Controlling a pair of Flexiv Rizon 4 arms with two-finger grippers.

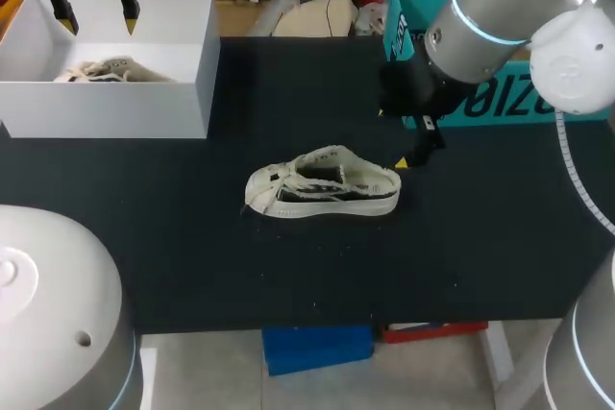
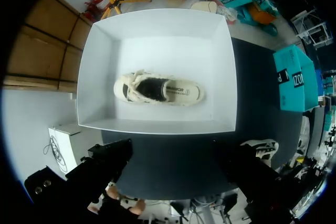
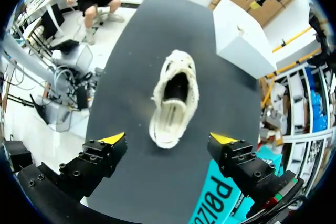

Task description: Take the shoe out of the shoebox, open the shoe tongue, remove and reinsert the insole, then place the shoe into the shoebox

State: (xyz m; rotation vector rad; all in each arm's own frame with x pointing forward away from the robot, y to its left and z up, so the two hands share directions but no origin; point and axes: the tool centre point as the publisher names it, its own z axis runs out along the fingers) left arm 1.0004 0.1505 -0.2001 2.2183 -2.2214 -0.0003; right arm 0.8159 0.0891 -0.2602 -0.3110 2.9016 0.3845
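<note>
A cream canvas shoe (image 1: 322, 187) stands on its sole in the middle of the black table (image 1: 192, 228), heel toward my right arm. My right gripper (image 1: 408, 156) hangs open just beyond that heel. In the right wrist view the shoe (image 3: 173, 98) stretches away ahead, its heel end lying below and between the spread yellow tips of the right gripper (image 3: 168, 140), untouched. The white shoebox (image 1: 106, 108) stands at the back left and holds a second cream shoe (image 1: 110, 70). My left gripper (image 1: 96, 18) hovers open above the box, looking straight down on the boxed shoe (image 2: 157, 88) and the shoebox's wall (image 2: 157, 127).
A teal carton (image 1: 500, 93) stands at the back right of the table, close behind my right arm; the same carton (image 2: 289, 77) shows in the left wrist view. Bare black tabletop lies in front of the shoe and between shoe and box.
</note>
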